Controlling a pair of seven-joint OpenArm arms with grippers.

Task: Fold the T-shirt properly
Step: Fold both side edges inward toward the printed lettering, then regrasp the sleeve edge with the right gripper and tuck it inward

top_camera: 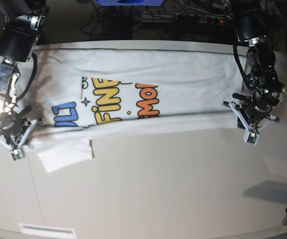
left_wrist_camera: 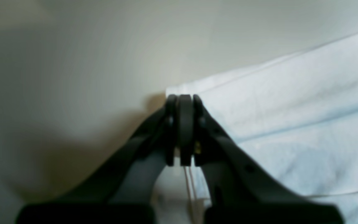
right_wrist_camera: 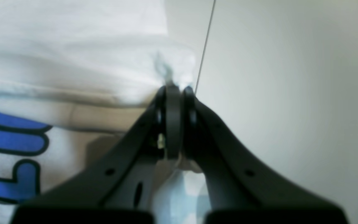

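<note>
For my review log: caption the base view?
Both claws pinch the half-folded T-shirt on the table.

A robotics lab — two black arms (top_camera: 14, 40) over a pale worktable (top_camera: 158, 189), tangled cables (top_camera: 183, 15) behind

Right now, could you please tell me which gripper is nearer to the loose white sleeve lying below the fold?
The right gripper. It pinches the white printed cotton T-shirt beside that sleeve; the left gripper grips the opposite end.
</note>
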